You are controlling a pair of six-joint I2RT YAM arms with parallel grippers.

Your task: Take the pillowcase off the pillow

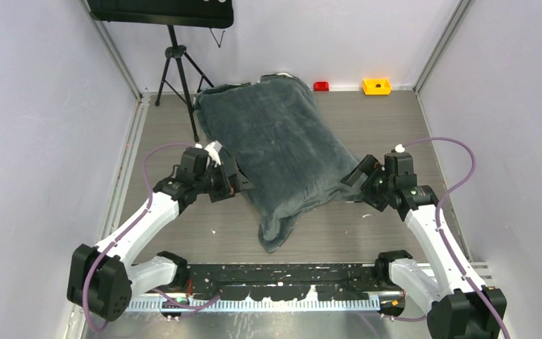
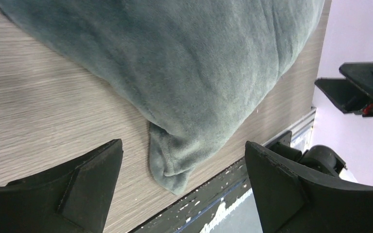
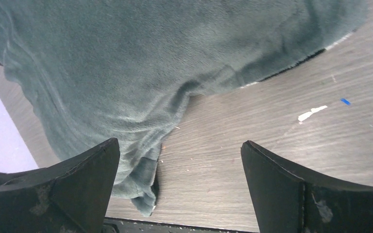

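The pillowcase [image 1: 275,145] lies in the middle of the table [image 1: 395,127], long and bulging, from 12 o'clock down to 6 o'clock. At its 6 o'clock end it narrows into a flat, limp corner [image 1: 276,229] that rests on the wood. The pillow itself is hidden inside. Only at the 12 o'clock end, and in the right wrist view along the cloth's edge, a thin pale and black strip [image 3: 337,42] shows, and I cannot tell if it is pillow or lining.

The left gripper [image 1: 238,181] stands at 9 o'clock of the pillowcase, just beside its edge, with the jaws wide apart and nothing between them. The right gripper [image 1: 356,176] stands at 3 o'clock, also spread wide and empty. Whether either one touches the cloth cannot be made out.

At 11 o'clock a tripod [image 1: 180,78] carries a dark panel [image 1: 161,10], cut off by the picture's top. A small red thing [image 1: 321,86] and a yellow one [image 1: 376,86] sit at the far wall, too small to identify.
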